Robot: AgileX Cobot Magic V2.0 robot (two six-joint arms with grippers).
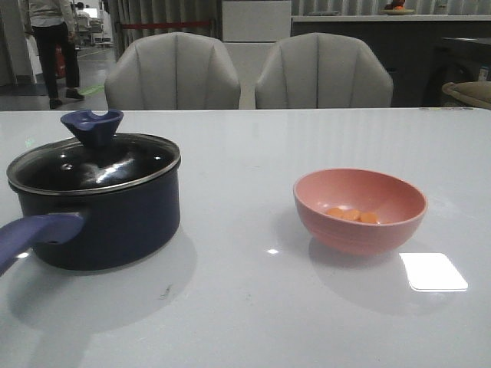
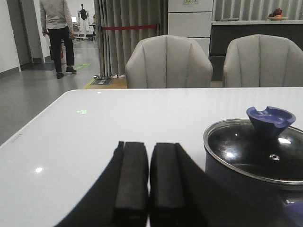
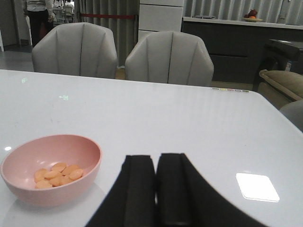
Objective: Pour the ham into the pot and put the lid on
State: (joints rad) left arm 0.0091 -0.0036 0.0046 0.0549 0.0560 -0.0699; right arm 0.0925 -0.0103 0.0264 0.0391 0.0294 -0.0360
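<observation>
The dark navy pot (image 1: pixel 107 222) stands at the left of the table, its long blue-purple handle (image 1: pixel 34 232) pointing toward the front edge. The glass lid (image 1: pixel 92 165) with a blue flared knob (image 1: pixel 93 126) rests on it. Several orange-pink ham pieces (image 1: pixel 353 215) lie inside a pink bowl (image 1: pixel 359 209) at the right. In the left wrist view, my left gripper (image 2: pixel 148 151) is partly open and empty, beside the pot (image 2: pixel 246 182) and its lid (image 2: pixel 258 151). In the right wrist view, my right gripper (image 3: pixel 156 163) is partly open and empty, apart from the bowl (image 3: pixel 49 168) holding the ham (image 3: pixel 57 174).
Two grey chairs (image 1: pixel 245 73) stand behind the white table (image 1: pixel 253 307). A person (image 1: pixel 55 46) stands far back on the left. A bright light reflection (image 1: pixel 433 271) shows on the table near the bowl.
</observation>
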